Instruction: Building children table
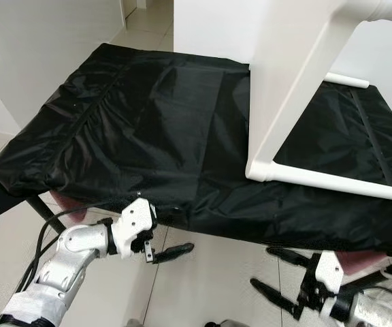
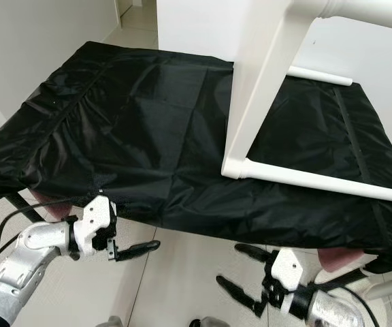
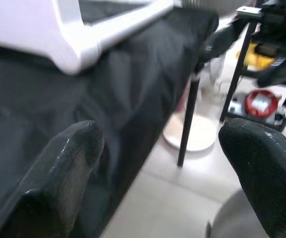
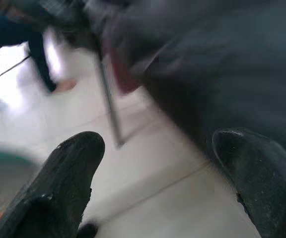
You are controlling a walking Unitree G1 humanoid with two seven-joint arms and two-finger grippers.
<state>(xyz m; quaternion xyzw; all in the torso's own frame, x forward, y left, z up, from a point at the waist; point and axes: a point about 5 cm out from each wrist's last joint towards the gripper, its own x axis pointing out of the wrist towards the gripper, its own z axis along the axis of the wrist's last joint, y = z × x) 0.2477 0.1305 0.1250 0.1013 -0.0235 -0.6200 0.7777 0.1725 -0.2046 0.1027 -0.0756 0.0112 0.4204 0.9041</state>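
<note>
The white table frame (image 1: 298, 102) lies on the black cloth-covered table (image 1: 148, 122), right of centre. Both the left gripper (image 1: 165, 253) and right gripper (image 1: 278, 276) are held released below the near edge; they should be raised clear of the cloth before the frame is approached.

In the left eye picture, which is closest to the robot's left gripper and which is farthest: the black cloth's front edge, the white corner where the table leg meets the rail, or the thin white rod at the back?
From the left gripper:
1. Black cloth, front edge just above the gripper.
2. White corner joint, farther right on the cloth.
3. Thin white rod, far back right.
</note>
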